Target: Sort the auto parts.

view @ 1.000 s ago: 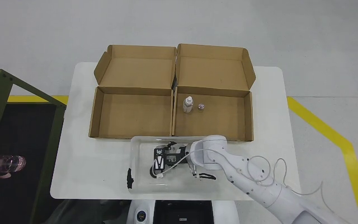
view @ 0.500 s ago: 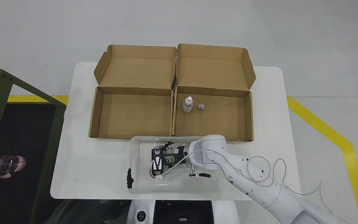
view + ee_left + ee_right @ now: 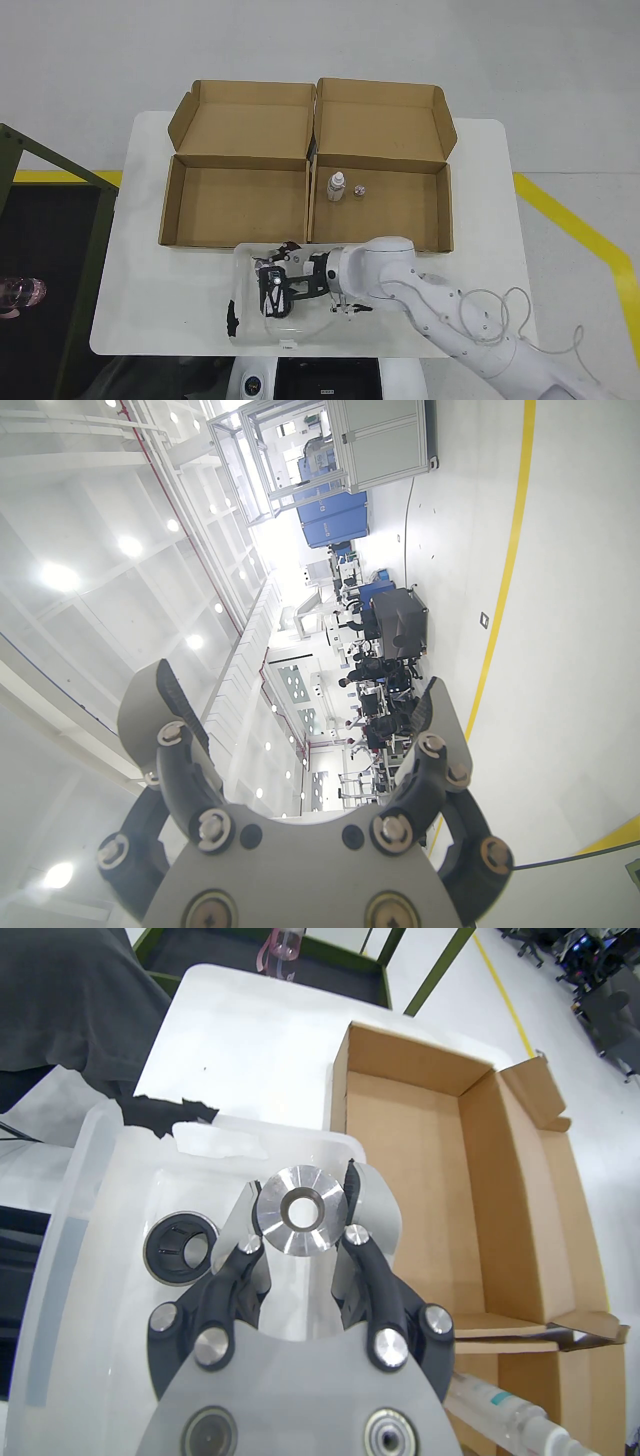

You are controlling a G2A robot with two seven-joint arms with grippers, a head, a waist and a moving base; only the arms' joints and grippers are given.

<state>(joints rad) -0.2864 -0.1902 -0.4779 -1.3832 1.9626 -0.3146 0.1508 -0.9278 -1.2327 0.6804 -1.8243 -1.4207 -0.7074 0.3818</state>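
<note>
My right gripper (image 3: 303, 1183) is shut on a silver metal disc (image 3: 302, 1220) with a round centre hole, held well above the floor of the clear plastic bin (image 3: 65, 1228). A black ring-shaped bearing (image 3: 180, 1248) lies in the bin beside the fingers. From above, the right gripper (image 3: 272, 290) sits over the left half of the bin (image 3: 243, 262), close to the empty left cardboard box (image 3: 235, 205). My left gripper (image 3: 300, 695) is open with nothing between its fingers, pointing up into the hall, away from the table.
The right cardboard box (image 3: 400, 210) holds a small white bottle (image 3: 337, 186) and a tiny part (image 3: 360, 190). A dark torn patch (image 3: 160, 1115) marks the bin's rim. A syringe-like tube (image 3: 500, 1403) lies near the boxes. Bare white table lies left of the bin.
The right gripper has moved left across the bin, toward its left end, and has closed on the metal disc.
</note>
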